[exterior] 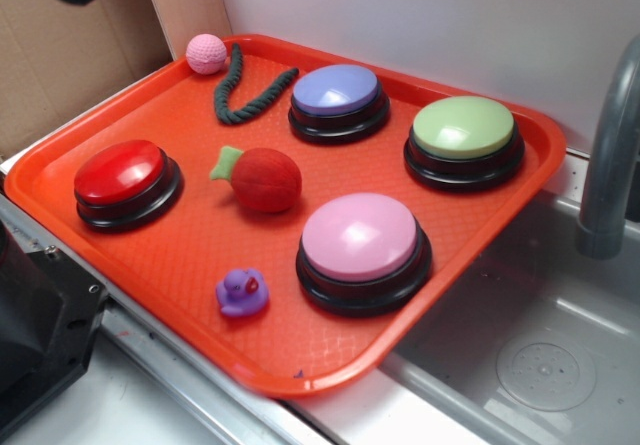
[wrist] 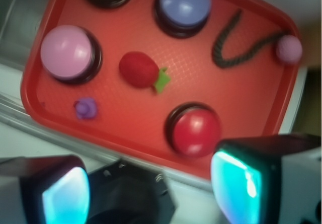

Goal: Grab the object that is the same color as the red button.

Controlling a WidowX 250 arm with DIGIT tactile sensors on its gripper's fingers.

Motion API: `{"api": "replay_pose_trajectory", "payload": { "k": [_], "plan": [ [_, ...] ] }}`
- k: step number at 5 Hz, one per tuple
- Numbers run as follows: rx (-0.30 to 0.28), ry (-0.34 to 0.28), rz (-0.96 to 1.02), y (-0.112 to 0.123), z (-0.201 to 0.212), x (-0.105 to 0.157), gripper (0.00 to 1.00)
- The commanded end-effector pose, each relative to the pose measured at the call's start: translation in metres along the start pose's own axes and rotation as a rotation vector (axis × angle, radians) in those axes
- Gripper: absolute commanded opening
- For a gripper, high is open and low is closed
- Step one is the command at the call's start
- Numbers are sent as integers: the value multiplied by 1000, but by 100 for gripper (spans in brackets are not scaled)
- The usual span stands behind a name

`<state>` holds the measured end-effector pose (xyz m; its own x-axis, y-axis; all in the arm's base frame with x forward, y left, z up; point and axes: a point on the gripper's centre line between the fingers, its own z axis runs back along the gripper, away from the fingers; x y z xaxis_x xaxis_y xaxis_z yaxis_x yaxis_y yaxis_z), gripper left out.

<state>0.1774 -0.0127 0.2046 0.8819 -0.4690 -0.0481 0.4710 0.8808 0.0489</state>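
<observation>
A small red toy fruit [exterior: 266,179] with a light green stem lies in the middle of the orange tray [exterior: 190,255]. The red dome button [exterior: 122,175] on its black base stands at the tray's left. In the wrist view the fruit [wrist: 138,69] is in the tray's middle and the red button [wrist: 196,130] is near the tray's closest edge. My gripper [wrist: 151,194] is open and empty, high above and off the tray's near edge, its two teal pads [wrist: 236,186] wide apart. Only a dark tip of the gripper is in sight, at the top left of the exterior view.
On the tray stand a purple button [exterior: 337,97], a green button [exterior: 463,135] and a pink button [exterior: 360,245]. A purple duck [exterior: 243,292], a pink ball [exterior: 206,53] and a dark rope [exterior: 240,83] lie there too. A sink [exterior: 540,355] and grey faucet [exterior: 610,155] are at the right. A black base [exterior: 40,335] is at the lower left.
</observation>
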Motion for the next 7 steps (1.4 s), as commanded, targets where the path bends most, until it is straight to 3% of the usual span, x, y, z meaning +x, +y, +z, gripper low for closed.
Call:
{"api": "replay_pose_trajectory", "payload": {
  "k": [1, 3, 4, 6, 7],
  "plan": [
    [118, 48, -511, 15, -44, 45, 100],
    [117, 130, -719, -14, -113, 51, 100],
    [109, 136, -674, -21, -136, 53, 100],
    [116, 54, -579, -26, -155, 70, 100],
    [65, 42, -544, -21, -168, 72, 100]
  ]
}}
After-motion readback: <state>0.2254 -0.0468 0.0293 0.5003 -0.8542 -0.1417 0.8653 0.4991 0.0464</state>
